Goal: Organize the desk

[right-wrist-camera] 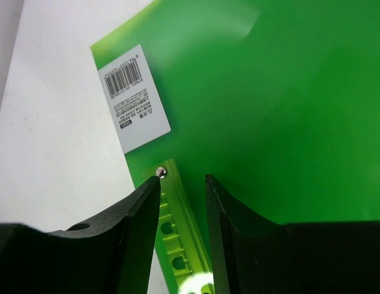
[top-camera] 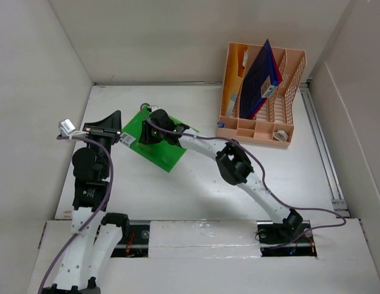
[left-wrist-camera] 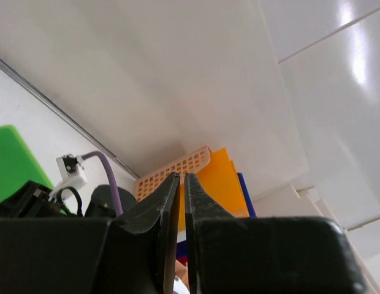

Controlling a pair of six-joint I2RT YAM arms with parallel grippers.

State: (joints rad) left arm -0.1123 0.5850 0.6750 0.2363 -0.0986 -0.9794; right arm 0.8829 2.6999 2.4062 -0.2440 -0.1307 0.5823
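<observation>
Right gripper (right-wrist-camera: 182, 179), jaws spread, hovers over green folder (right-wrist-camera: 288, 92) toward desk (top-camera: 178, 196) far-left corner, contact unclear; left gripper (left-wrist-camera: 181, 176) raised, jaws pressed together, empty.

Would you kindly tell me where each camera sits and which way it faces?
Top external: above and behind the bases, looking down on the desk; left arm and right arm show.
Left wrist: on the left arm, looking across at the file rack; near-shut left gripper shows.
Right wrist: on the right arm, looking down onto the green folder; open right gripper shows.
Shared: all see the green folder.
</observation>
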